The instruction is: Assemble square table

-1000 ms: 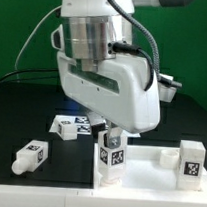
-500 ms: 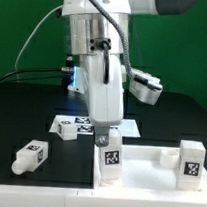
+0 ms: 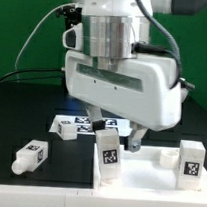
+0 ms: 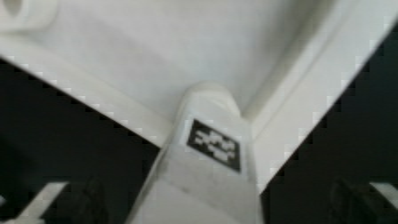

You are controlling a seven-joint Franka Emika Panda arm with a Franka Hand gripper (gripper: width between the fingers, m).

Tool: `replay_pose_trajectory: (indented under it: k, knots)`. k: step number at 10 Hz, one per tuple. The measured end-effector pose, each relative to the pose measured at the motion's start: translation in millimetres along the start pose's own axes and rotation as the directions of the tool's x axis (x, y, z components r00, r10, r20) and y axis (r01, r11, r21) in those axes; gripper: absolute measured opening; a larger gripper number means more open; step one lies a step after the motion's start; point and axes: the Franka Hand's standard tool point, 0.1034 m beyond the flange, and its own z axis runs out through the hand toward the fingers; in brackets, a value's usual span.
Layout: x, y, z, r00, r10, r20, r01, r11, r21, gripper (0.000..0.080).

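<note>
Black table [image 3: 20, 116] before a green backdrop [image 3: 22, 26]. You see the square slab [image 3: 146, 177] lying at the near edge, toward the exterior view's right. One leg [image 3: 108, 152] stands slightly tilted at the slab's corner, directly beneath the gripper [image 3: 119, 140]. The jaws stand apart and clear of the leg on both sides, so nothing is clamped. In the wrist view the leg's tagged face lies centred between them. A second leg [image 3: 192, 161] stands on the slab further toward the exterior view's right. A loose leg [image 3: 28, 156] lies on the table toward the exterior view's left, well apart from the gripper.
</note>
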Motion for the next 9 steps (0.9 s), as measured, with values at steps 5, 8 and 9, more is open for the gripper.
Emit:
replay_pose_trajectory:
  k: [5,8,9]
  knots:
    - [1.6,5.3,1.0,0.933,-0.36,0.01,0.36,0.933,0.03,0.0649]
    - [-1.6,7.1,9.3,0.86,-0.51,0.007,0.509,0.86,0.03,0.0649]
    - [-0.4,8.2,9.4,0.823,-0.568,0.005,0.568,0.823,0.03,0.0649]
